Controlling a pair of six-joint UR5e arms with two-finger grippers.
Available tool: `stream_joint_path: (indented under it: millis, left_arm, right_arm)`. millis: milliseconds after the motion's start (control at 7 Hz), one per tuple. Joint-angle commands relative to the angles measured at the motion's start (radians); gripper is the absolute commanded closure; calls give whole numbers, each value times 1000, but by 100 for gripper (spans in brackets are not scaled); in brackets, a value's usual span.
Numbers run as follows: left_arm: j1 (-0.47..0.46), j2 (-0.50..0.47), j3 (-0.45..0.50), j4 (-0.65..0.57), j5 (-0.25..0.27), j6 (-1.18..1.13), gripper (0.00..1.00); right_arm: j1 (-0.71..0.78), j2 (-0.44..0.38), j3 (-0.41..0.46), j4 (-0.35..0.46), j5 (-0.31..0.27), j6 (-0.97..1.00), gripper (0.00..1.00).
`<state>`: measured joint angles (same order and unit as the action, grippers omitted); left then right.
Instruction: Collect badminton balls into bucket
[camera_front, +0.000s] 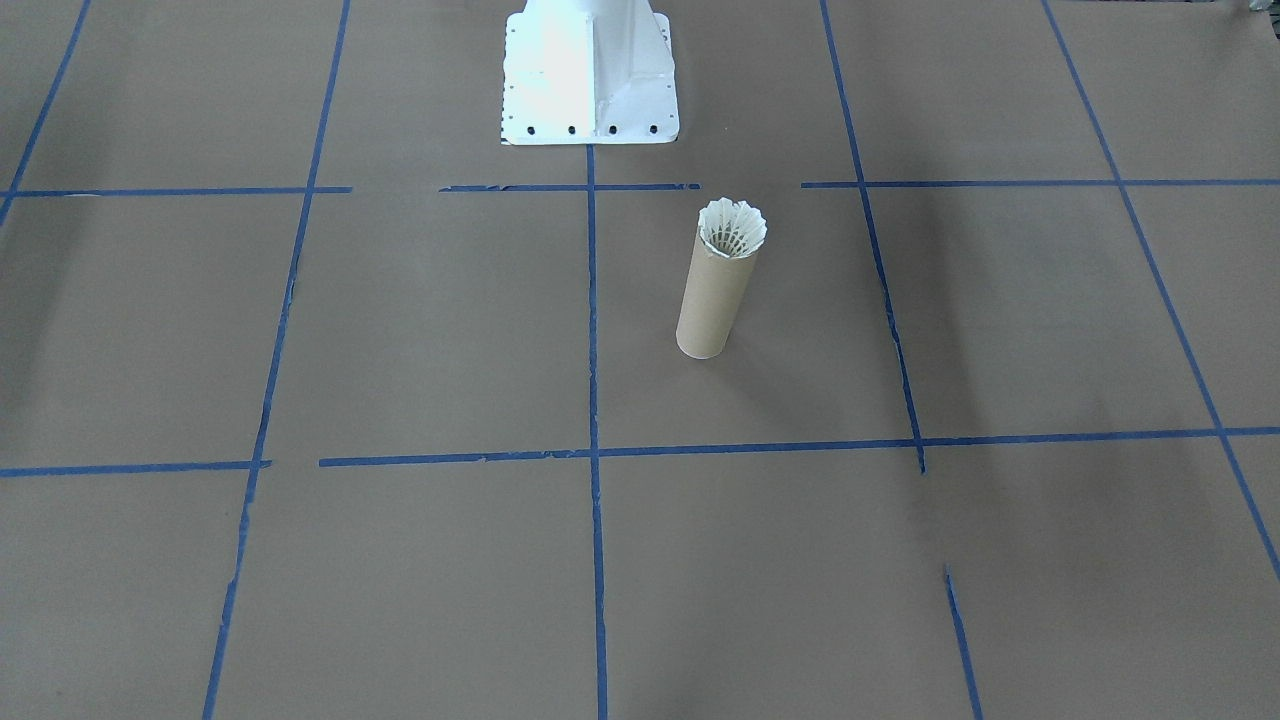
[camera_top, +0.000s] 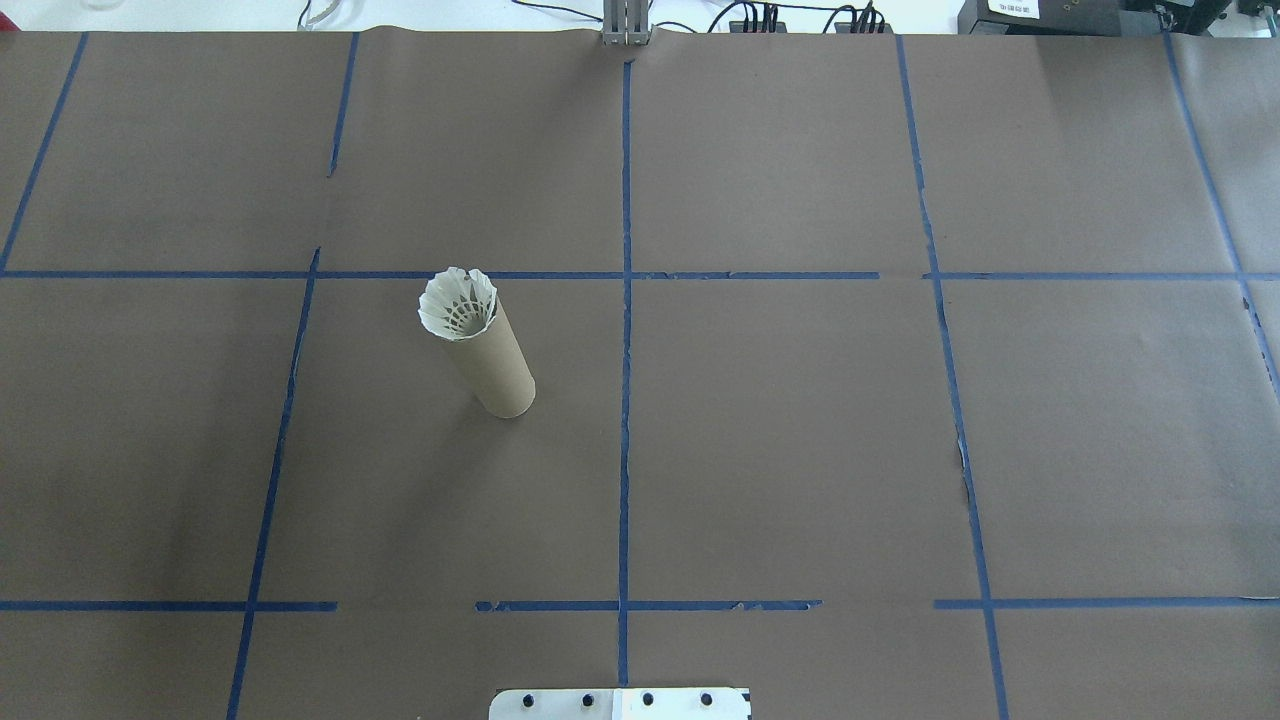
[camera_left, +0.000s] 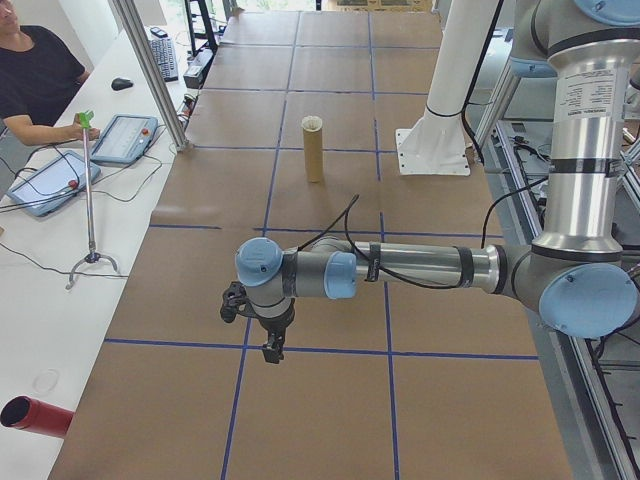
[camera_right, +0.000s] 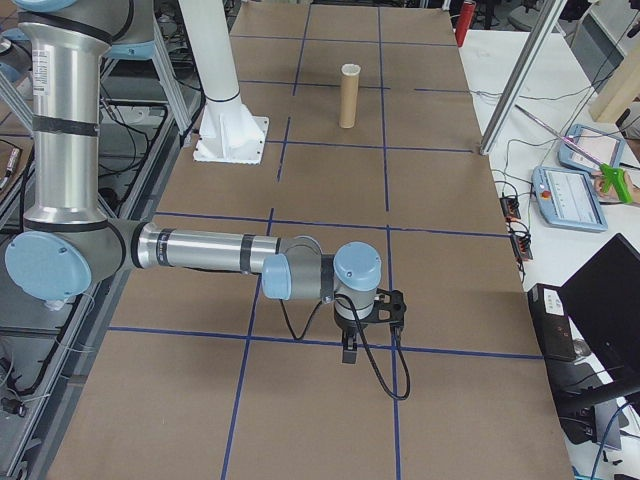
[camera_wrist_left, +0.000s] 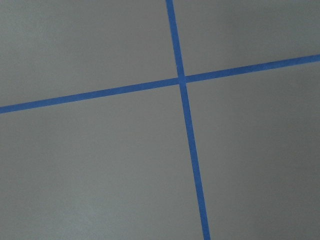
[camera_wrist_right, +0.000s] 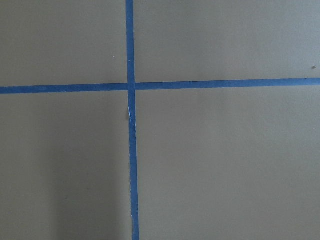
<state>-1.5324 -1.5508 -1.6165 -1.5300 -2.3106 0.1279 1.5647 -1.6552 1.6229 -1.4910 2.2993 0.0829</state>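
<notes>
The bucket, a brown cardboard tube (camera_front: 712, 300), stands upright on the paper-covered table, left of centre in the overhead view (camera_top: 495, 370). The white feather shuttlecock (camera_front: 732, 228) sits in its mouth, skirt flaring above the rim (camera_top: 458, 303). Its cork tip is hidden inside. My left gripper (camera_left: 272, 350) shows only in the left side view, hanging over a tape crossing far from the tube (camera_left: 313, 155). My right gripper (camera_right: 349, 352) shows only in the right side view, also far from the tube (camera_right: 347, 100). I cannot tell whether either is open or shut. Both wrist views show only paper and blue tape.
The white robot base (camera_front: 590, 70) stands at the table's robot-side edge. Blue tape lines (camera_top: 625, 400) grid the brown paper. A person (camera_left: 35, 80) sits at a side bench with tablets (camera_left: 122, 138). A red cylinder (camera_left: 35, 415) lies there too.
</notes>
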Motion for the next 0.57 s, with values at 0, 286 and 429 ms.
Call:
stream_joint_path:
  millis: [0, 286, 429]
  left_arm:
    - [0, -2, 0, 1, 0, -4, 0]
    - [-2, -5, -2, 4, 3, -5, 0]
    - [-2, -6, 0, 5, 3, -7, 0]
  right_arm:
    - [0, 0, 0, 0, 0, 0, 0]
    - [0, 0, 0, 0, 0, 0, 0]
    - [0, 0, 0, 0, 0, 0, 0]
